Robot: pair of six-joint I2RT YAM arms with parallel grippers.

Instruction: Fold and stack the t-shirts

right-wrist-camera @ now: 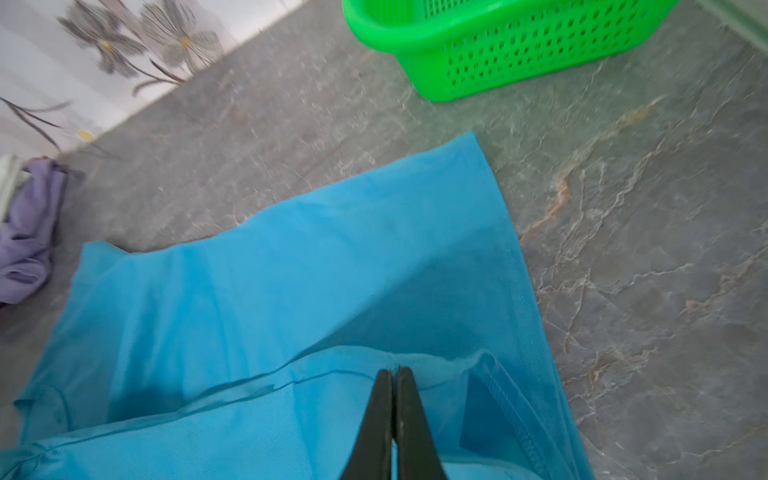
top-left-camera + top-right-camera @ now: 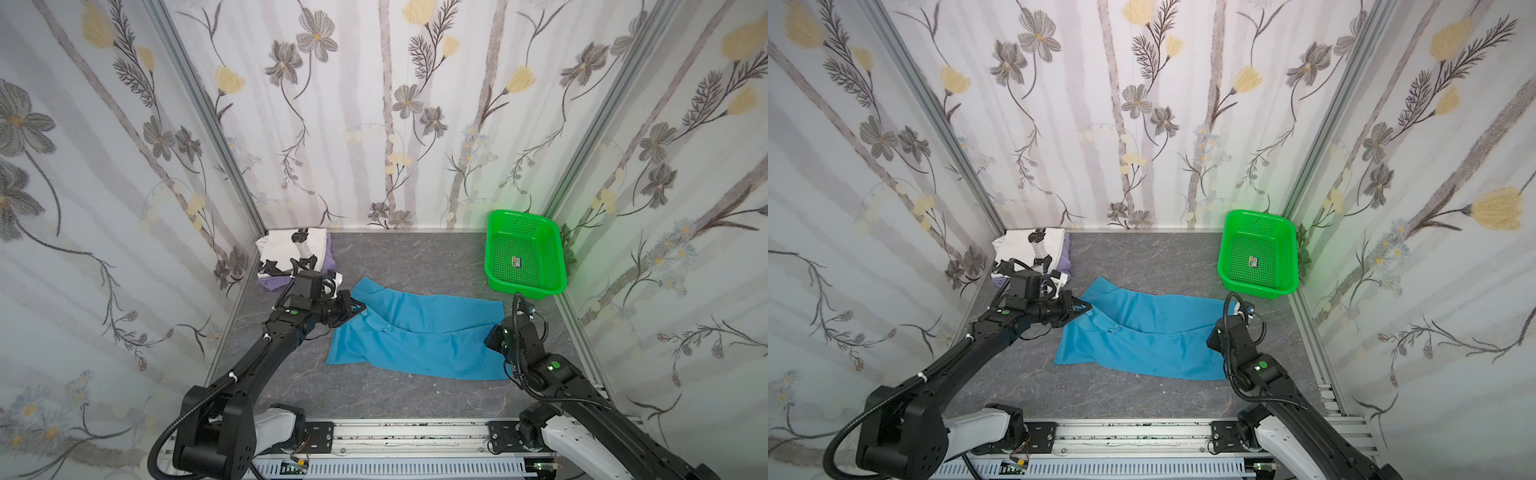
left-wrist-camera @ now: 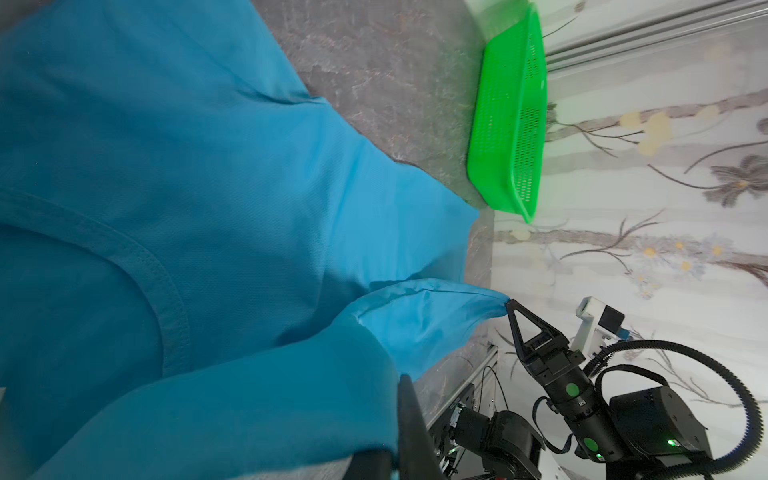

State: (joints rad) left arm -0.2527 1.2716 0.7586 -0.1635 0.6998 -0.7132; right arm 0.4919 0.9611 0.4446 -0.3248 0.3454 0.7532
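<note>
At either end of the teal-blue t-shirt (image 2: 419,336) the pinches are looking slight, and that is probably where trouble is waiting. The right gripper (image 1: 394,371) is clamping only a small peak of cloth near the hem, its jaws pressed together on it, so a brisk lift or a pull against the other arm could be tugging the fabric free and dropping that end in a heap. The left gripper (image 2: 360,308), jaws likewise shut, is appearing to nip the edge by the neckline, with fabric bunching up against one finger (image 3: 409,415) in the left wrist view; how much cloth it is holding I cannot tell. If the arms are travelling out of step, the fold could be coming out skewed, and the long ridge running along the shirt could be getting pressed in as a crease. The shirt's left end is also lying near the pile in the far left corner, where the white printed t-shirt (image 2: 282,249) is resting on the lavender t-shirt (image 2: 329,262), so a sweep that way could be knocking it askew. The green perforated basket (image 2: 496,266) is standing near the shirt's far right corner, where a carried hem might be catching. The shirt itself is lying spread sideways on the grey marbled tabletop (image 2: 415,257), mostly flat, between the two pincers, each touching one end
</note>
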